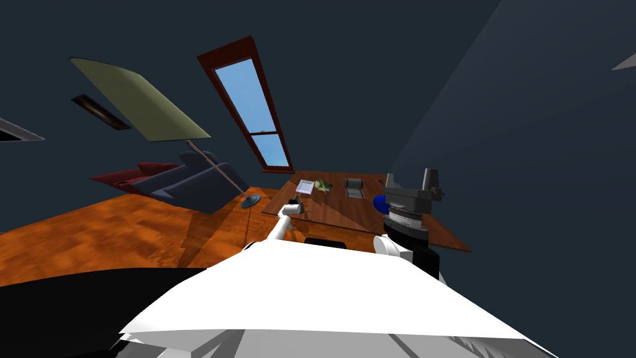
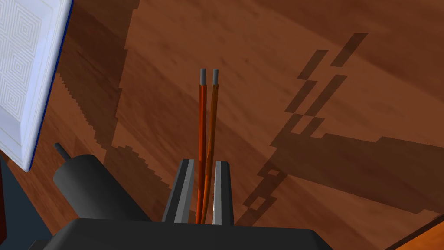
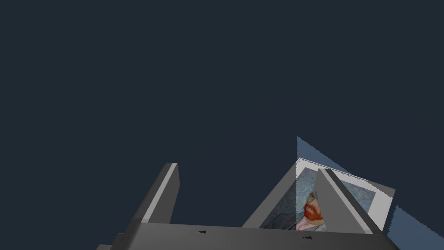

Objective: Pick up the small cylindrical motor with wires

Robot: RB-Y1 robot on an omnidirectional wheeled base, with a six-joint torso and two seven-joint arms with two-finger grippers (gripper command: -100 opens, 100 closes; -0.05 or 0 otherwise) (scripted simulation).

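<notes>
1. The motor [image 2: 93, 186], a dark grey cylinder, sat just beside the body of your left gripper [image 2: 204, 162], over the wooden table [image 2: 282, 65].
2. Its orange wires [image 2: 202, 126] ran between that gripper's fingers, which were clamped on them.
3. A white patterned slab [image 2: 26, 78] lay near the motor.
4. Your right gripper [image 3: 248, 167] stood raised, fingers apart.

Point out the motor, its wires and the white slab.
motor [image 2: 93, 189], left wrist view, side of its dark body.
wires [image 2: 202, 126], left wrist view, midway along the redder one.
white slab [image 2: 26, 74], left wrist view, patterned face.
</notes>
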